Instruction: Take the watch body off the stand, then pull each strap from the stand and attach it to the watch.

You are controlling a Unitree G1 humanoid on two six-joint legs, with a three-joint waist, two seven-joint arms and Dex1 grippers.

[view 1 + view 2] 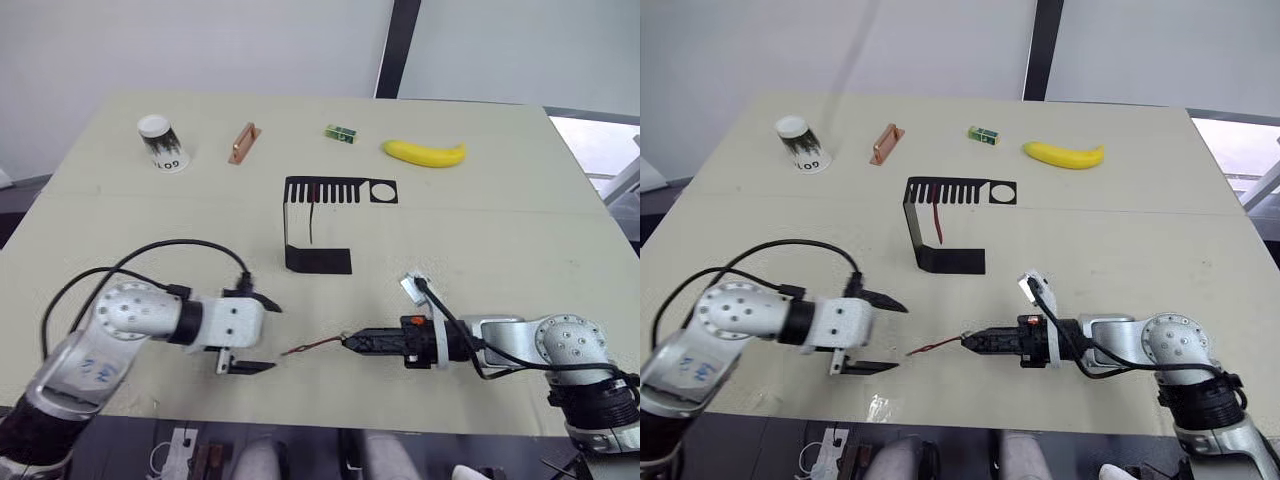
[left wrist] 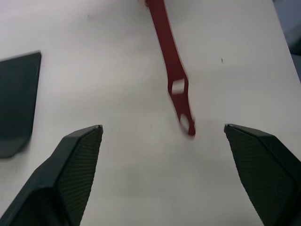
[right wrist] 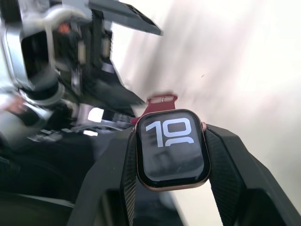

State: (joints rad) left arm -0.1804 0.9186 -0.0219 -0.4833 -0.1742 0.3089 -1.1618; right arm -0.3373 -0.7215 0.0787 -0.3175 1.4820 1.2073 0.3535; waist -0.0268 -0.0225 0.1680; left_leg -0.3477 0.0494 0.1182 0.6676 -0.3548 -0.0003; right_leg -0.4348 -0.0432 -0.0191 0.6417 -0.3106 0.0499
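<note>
Dark red against the pale table (image 1: 520, 230), one strap (image 1: 312, 346) is sticking out from the watch body (image 3: 172, 148), which the right gripper (image 1: 350, 342) is clenching between its two black fingers (image 3: 235, 174) near the front edge. Facing it, the left gripper (image 1: 262, 335) is hovering with fingers spread wide and nothing in them, the strap's free end lying between their tips. The second strap (image 1: 937, 222) is hanging from the stand (image 1: 318, 258) further back, mid-table.
</note>
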